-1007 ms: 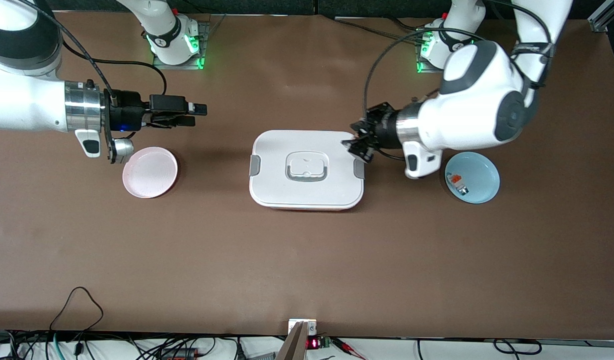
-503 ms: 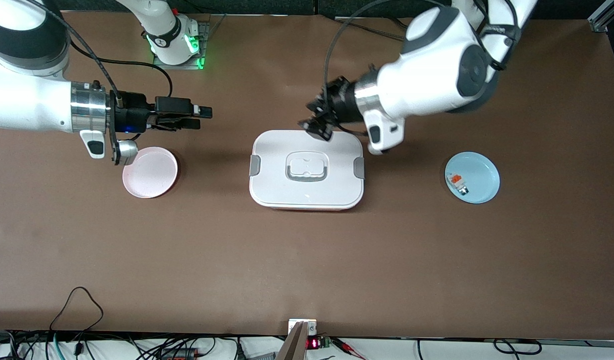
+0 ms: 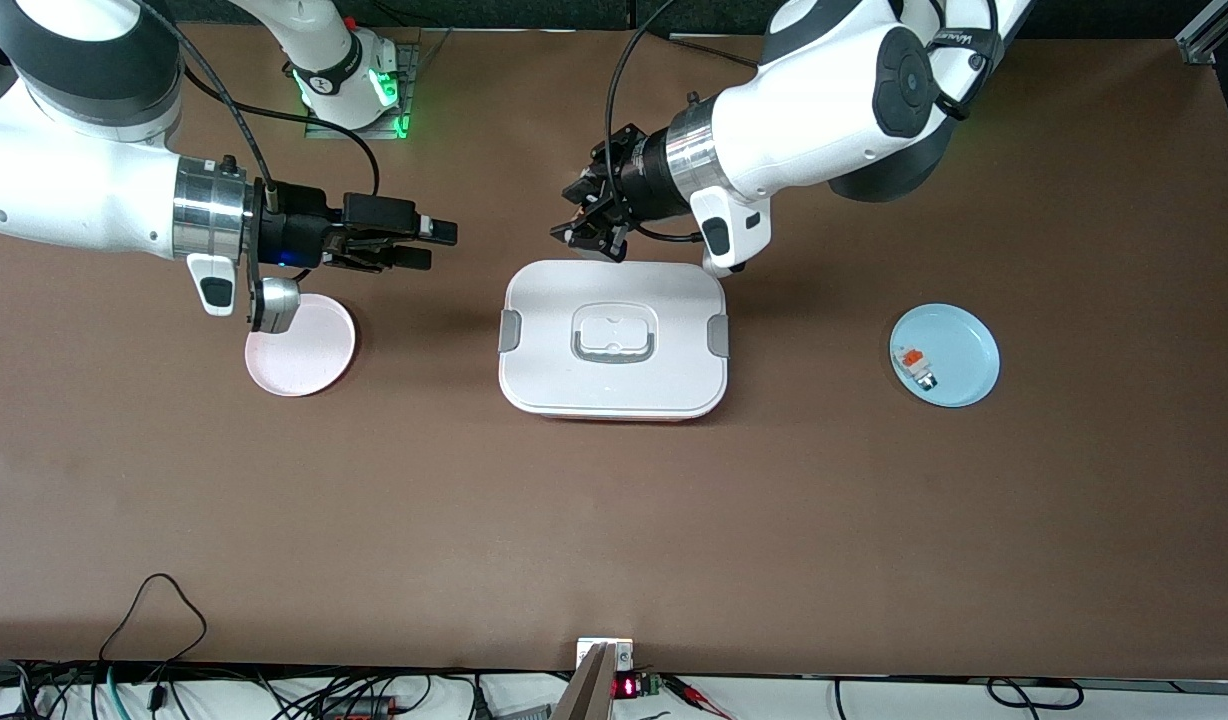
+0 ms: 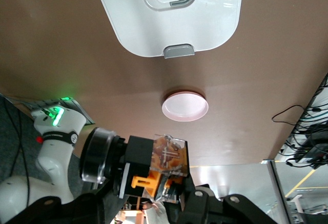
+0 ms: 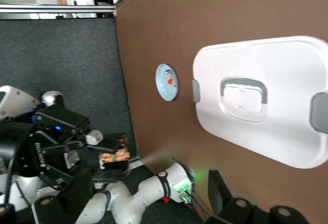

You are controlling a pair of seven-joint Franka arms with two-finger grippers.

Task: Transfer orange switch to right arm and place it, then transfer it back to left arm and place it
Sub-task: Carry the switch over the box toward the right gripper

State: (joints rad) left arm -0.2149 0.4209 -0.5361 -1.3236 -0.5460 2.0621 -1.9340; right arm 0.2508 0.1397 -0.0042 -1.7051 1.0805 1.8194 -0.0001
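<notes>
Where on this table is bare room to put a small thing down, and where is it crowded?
Bare: the wide strip nearer the front camera than the box; also between the box and the pink plate, and between the box and the blue plate. Crowded: above the box's farther edge, around the left gripper and right gripper.

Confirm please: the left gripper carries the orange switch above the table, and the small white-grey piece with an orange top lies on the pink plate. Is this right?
Not quite. The small white-grey piece lies on the blue plate, toward the left arm's end of the table; the pink plate holds nothing, as the front view shows. The left gripper does carry the orange switch above the table.
</notes>
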